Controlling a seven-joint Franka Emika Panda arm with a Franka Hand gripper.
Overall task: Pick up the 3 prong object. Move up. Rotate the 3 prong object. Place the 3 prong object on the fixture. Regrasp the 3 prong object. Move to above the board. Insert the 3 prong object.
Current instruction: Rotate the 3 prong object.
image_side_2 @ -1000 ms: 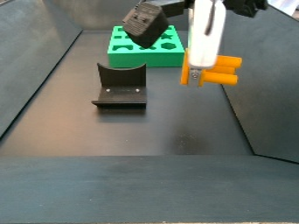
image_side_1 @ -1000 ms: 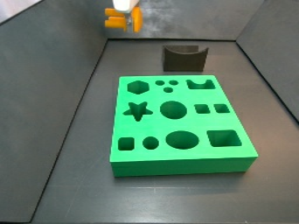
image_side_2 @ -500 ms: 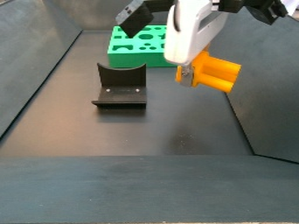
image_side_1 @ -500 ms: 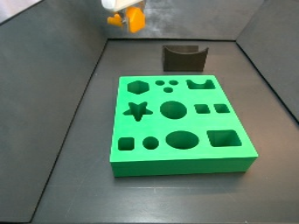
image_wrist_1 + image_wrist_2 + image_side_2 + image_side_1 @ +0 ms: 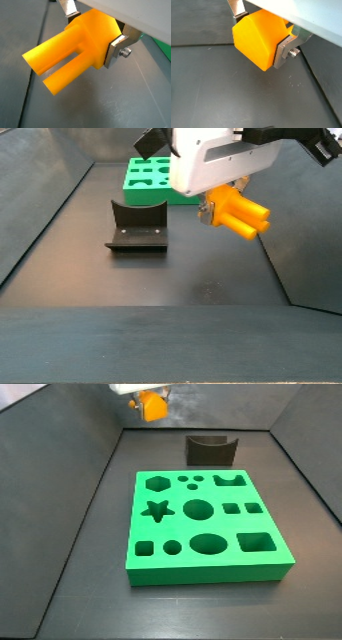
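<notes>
We've got the gripper (image 5: 97, 31) clamped on the 3 prong object (image 5: 70, 52), up high, upper centre in a side view (image 5: 235, 212), apparently mid-rotation; fixture (image 5: 136, 226) placement, regrasp, board (image 5: 210, 526) insertion left.

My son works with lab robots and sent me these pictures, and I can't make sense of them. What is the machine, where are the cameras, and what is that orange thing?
The machine is a single robot arm ending in a gripper with two flat silver fingers. Two cameras sit on its wrist, looking down past the fingers, so both wrist views show a close-up of the 3 prong object, a small orange plastic piece clamped between the fingers. Two more cameras stand beside the work area. In a side view the gripper hangs in the air holding the orange piece with its prongs level, above the dark floor. On that floor lie the board, a green slab with shaped cut-outs, and the fixture, a dark bracket, apart from the board.
</notes>
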